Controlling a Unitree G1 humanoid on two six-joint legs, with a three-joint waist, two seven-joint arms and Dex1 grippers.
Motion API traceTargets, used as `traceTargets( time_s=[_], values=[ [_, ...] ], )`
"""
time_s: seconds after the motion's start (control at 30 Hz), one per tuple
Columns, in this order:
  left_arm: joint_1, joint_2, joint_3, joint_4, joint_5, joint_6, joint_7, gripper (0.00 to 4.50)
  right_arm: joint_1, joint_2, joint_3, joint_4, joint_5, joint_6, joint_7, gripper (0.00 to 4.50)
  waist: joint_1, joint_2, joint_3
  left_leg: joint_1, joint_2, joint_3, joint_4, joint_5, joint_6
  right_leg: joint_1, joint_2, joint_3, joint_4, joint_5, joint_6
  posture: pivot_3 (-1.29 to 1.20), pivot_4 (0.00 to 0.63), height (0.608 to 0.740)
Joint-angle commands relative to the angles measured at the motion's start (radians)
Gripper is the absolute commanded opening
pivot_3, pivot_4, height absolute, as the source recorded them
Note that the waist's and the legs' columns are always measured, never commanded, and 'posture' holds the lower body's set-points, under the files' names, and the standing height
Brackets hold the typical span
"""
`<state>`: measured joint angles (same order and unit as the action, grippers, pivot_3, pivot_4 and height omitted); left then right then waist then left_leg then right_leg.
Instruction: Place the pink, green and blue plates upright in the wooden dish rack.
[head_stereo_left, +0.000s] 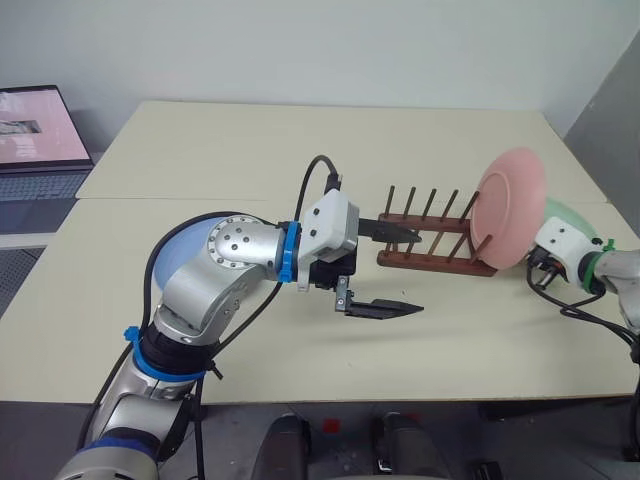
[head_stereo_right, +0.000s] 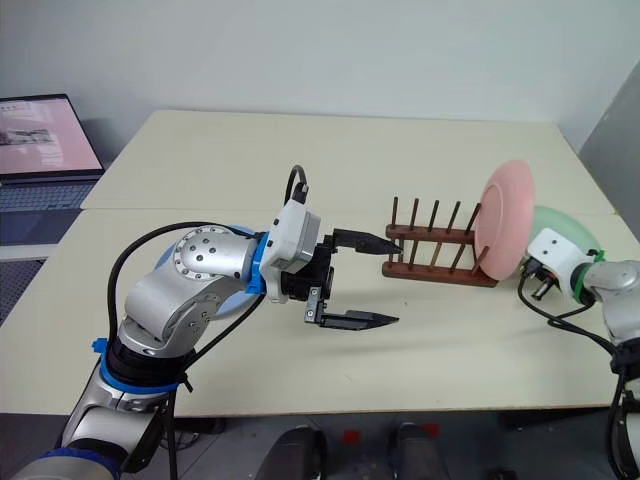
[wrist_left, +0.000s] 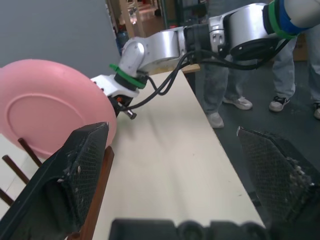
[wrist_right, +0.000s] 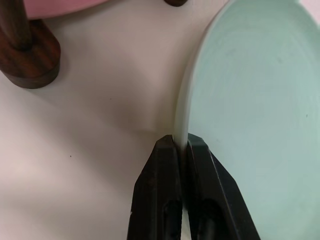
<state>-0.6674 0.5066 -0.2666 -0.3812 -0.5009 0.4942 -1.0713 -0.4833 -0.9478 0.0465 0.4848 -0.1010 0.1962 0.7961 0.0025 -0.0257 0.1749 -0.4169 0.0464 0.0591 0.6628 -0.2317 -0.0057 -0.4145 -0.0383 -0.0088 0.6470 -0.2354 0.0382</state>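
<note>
Pink plate (head_stereo_left: 508, 206) upright at the right end of the rack (head_stereo_left: 428, 243), leaning slightly, its lower edge down between the last pegs. Rack on the cream table (head_stereo_left: 300, 150), dark brown, two base bars with thin upright pegs, other slots bare. Green plate (wrist_right: 260, 100) held tilted just right of the rack, partly hidden behind the pink one in the head views, a sliver of mint rim showing beside it. Right gripper (wrist_right: 182, 145) clamped on the near rim of the green plate, both black fingers pressed together with the thin edge pinched between them; plate tilted up off the tabletop on the gripped side, one rack foot (wrist_right: 30, 60) close by. Blue plate (head_stereo_left: 185, 255) lying on the table at the left, mostly covered by the left arm's elbow, a light blue arc visible around it. Left gripper (head_stereo_left: 390, 270) held above the table just left of the rack, pointing toward it, fingers spread wide and holding nothing, upper finger (head_stereo_left: 390, 231) near the rack's left end, lower finger (head_stereo_left: 385, 308) out over bare table. Laptop (head_stereo_left: 35, 140) open on a separate surface at far left. Legs of people (wrist_left: 260, 75) standing past the table's near edge, seen from the left wrist.
</note>
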Motion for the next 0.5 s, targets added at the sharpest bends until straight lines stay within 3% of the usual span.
traceTargets(
  time_s=[0.03, 0.23, 0.33, 0.5],
  values=[
    [0.015, 0.021, 0.064, -0.008, -0.011, -0.003, 0.018, 4.5, 0.031, -0.096, -0.187, -0.187, 0.03, 0.069, -0.071, 0.04, -0.001, 0.002, 0.001, 0.0, 0.0, 0.0, 0.0, 0.0, 0.0, 0.0, 0.0, 0.0, 0.0, 0.0, 0.0, 0.0, 0.15, 0.74],
    [0.045, 0.059, 0.127, -0.001, -0.03, 0.007, 0.026, 4.5, -0.001, -0.127, -0.371, -0.475, 0.104, 0.164, -0.117, 0.04, -0.013, 0.005, 0.001, 0.002, 0.001, 0.0, 0.0, 0.0, 0.0, -0.001, 0.001, 0.001, 0.001, -0.001, 0.002, 0.0, 0.15, 0.74],
    [0.064, 0.085, 0.156, 0.001, -0.031, 0.006, 0.02, 4.5, -0.11, -0.041, -0.413, -0.66, 0.269, 0.269, -0.119, 0.04, -0.022, 0.005, 0.001, 0.002, 0.002, -0.001, 0.0, 0.0, 0.0, -0.001, 0.004, 0.001, 0.002, -0.001, 0.001, 0.0, 0.15, 0.74],
    [0.083, 0.117, 0.18, 0.009, -0.026, -0.001, 0.009, 4.5, -0.271, 0.198, -0.457, -0.922, 0.645, 0.564, -0.218, 0.04, -0.027, 0.004, 0.002, 0.002, 0.003, -0.003, 0.0, 0.0, 0.0, -0.001, 0.004, 0.001, 0.004, 0.0, 0.0, 0.0, 0.15, 0.74]
  ],
)
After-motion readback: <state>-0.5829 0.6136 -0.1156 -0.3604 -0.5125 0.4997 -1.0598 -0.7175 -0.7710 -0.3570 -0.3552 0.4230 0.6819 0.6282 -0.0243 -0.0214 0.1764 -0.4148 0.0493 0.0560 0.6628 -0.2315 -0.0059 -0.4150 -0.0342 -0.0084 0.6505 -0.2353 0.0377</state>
